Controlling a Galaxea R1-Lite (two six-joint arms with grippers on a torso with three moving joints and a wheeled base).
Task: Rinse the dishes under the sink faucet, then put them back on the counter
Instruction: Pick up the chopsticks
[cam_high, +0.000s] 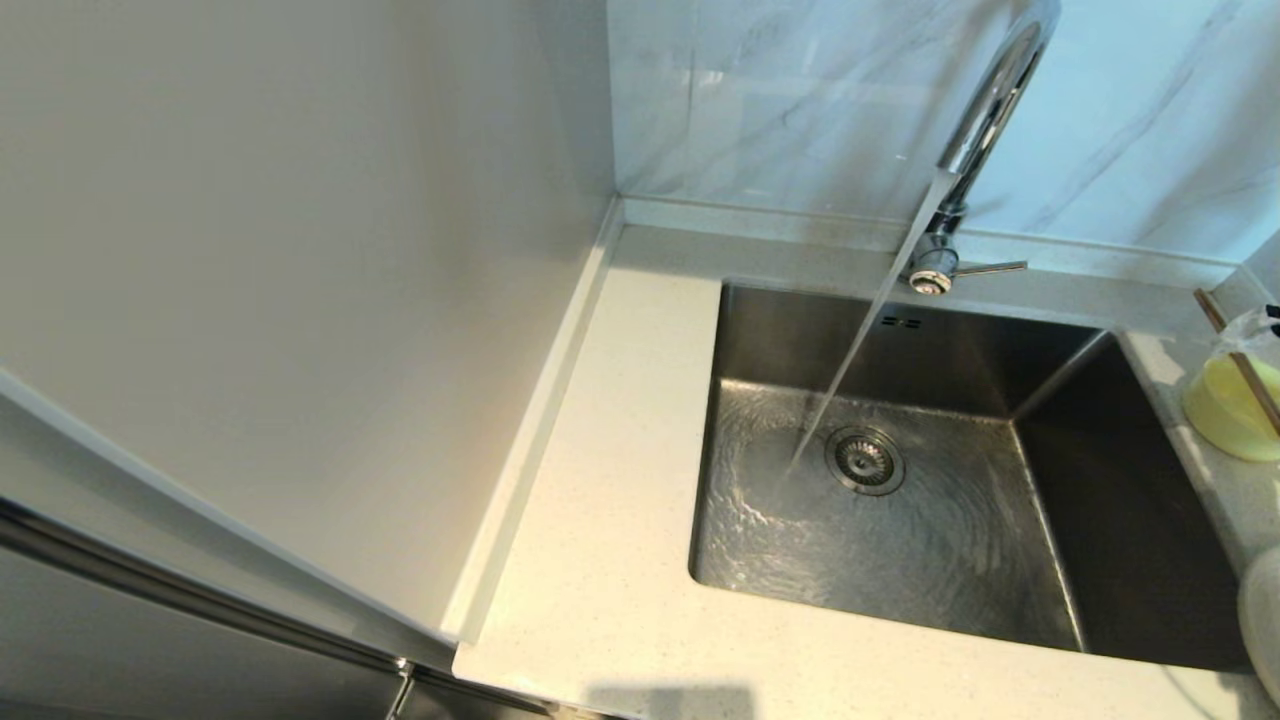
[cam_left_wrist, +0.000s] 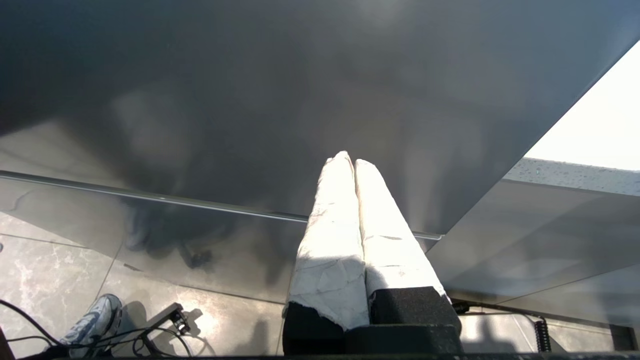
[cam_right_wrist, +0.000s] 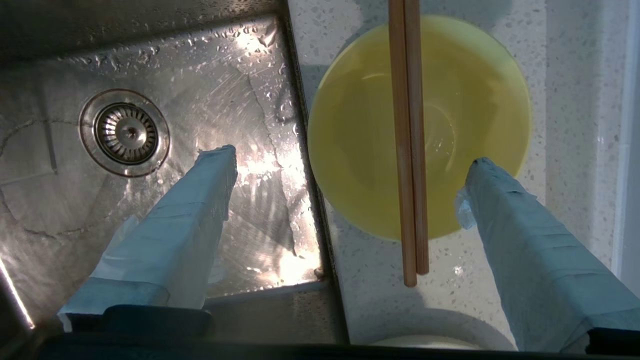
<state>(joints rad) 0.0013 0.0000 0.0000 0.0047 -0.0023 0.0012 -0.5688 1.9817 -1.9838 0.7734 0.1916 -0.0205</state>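
Yellow bowl with chopsticks across it is straddled by the open right gripper. Chopsticks could be knocked off if jostled. Left gripper is parked closed.

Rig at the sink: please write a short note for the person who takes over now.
Right gripper: open, above the bowl, holding nothing.
Left gripper: shut, empty, parked low by the cabinet front.
Bowl on the counter right of the sink, chopsticks lying across its rim. Plate nearer on the same side.
Faucet is running; the sink holds no dish.
Whether anything was rinsed cannot be told. Left: confirm rinsing, return dishes.
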